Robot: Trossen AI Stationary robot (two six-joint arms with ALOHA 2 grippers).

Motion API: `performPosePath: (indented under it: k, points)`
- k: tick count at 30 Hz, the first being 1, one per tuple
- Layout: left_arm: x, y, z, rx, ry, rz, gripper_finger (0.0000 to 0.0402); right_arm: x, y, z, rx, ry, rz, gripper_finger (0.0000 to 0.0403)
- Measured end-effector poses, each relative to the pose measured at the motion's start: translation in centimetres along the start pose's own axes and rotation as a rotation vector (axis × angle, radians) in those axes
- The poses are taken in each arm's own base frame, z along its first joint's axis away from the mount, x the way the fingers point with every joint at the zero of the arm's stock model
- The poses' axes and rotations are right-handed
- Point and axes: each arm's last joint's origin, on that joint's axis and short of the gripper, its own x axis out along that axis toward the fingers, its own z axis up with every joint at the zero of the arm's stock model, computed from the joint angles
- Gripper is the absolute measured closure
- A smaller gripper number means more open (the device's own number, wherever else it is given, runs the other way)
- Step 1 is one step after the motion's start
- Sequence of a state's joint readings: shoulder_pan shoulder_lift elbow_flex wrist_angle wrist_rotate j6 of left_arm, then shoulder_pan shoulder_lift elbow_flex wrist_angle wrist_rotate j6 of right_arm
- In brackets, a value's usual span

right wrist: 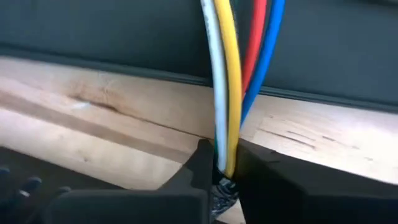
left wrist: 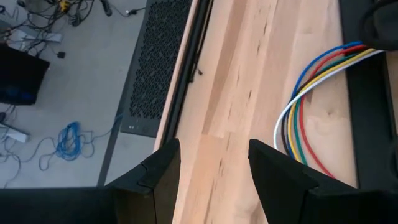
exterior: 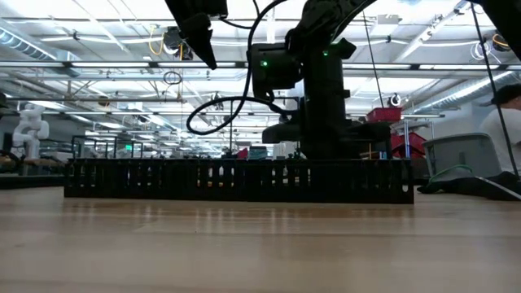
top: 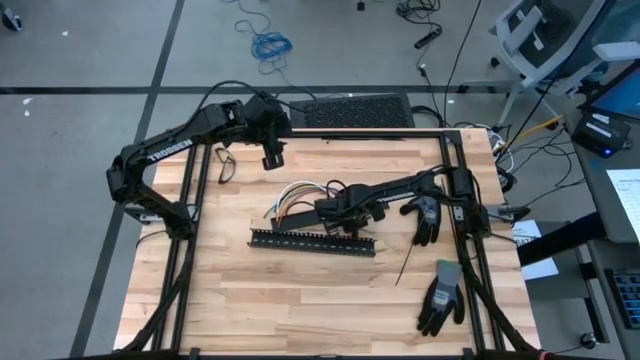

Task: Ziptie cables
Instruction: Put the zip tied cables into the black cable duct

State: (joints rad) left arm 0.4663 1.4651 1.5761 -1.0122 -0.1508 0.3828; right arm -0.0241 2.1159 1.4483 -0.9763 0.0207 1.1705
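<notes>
The cables (top: 293, 195) are a bundle of coloured wires lying on the wooden table, just beyond a long black slotted rail (top: 312, 242). They show again in the left wrist view as cables (left wrist: 298, 118) that curve across the wood. My right gripper (top: 337, 212) has come down at the bundle's right end and is shut on it (right wrist: 221, 165). My left gripper (top: 272, 155) hangs open above the table's far left part, with bare wood between its fingers (left wrist: 214, 180). In the low view the rail (exterior: 236, 181) hides the cables. My right gripper pinches the gathered wires (right wrist: 222, 149) between its two fingers, at the right end of the bundle where they run close together. The fingers point down from above and lie across the wires. White, yellow, red and blue strands lead away from the fingers, over the wood.
Two grey-and-black work gloves lie at the right, one (top: 425, 218) beside the right arm and one (top: 440, 297) nearer the front. A thin black zip tie (top: 410, 262) lies between them. A black perforated box (top: 350, 110) stands at the far edge. Black frame rails (top: 190, 230) run along both sides.
</notes>
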Motion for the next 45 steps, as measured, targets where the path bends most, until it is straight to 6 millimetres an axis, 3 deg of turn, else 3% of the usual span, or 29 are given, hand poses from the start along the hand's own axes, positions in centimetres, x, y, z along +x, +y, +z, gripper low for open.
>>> performPosePath:
  k: [3,9,14,21,28,33,36,40,45]
  points:
    - [0.0,0.0,0.0,0.002,0.004,0.012,0.0217,0.0,-0.2,0.0,-0.042,-0.007,-0.021,0.0389]
    - [-0.3,0.5,-0.2,0.019,0.000,0.039,0.0217,-2.2,-1.8,-0.4,-0.114,-0.050,-0.083,0.0397]
    - [-0.8,1.5,-0.1,-0.018,-0.063,0.068,0.0217,-6.7,-4.0,0.2,-0.127,-0.150,-0.052,0.0400]
    - [-0.5,4.3,-0.1,-0.096,-0.274,-0.105,0.0217,-13.0,-7.0,0.3,-0.172,-0.277,0.140,0.0400]
    - [4.0,6.7,-0.3,-0.242,-0.465,-0.414,0.0217,-18.5,-9.9,-1.1,-0.302,-0.431,0.329,0.0400]
    - [5.6,6.4,1.1,-0.251,-0.582,-0.582,0.0216,-20.3,-11.1,-1.2,-0.335,-0.476,0.436,0.0401]
    - [4.8,6.0,2.4,-0.330,-0.654,-0.734,0.0216,-20.4,-11.0,-1.0,-0.404,-0.473,0.456,0.0400]
    - [4.4,4.2,3.1,-0.365,-0.617,-0.964,0.0216,-20.5,-10.8,-1.0,-0.503,-0.483,0.476,0.0399]
    - [3.8,2.4,3.6,-0.350,-0.574,-1.023,0.0216,-21.5,-10.9,-0.5,-0.617,-0.563,0.510,0.0397]
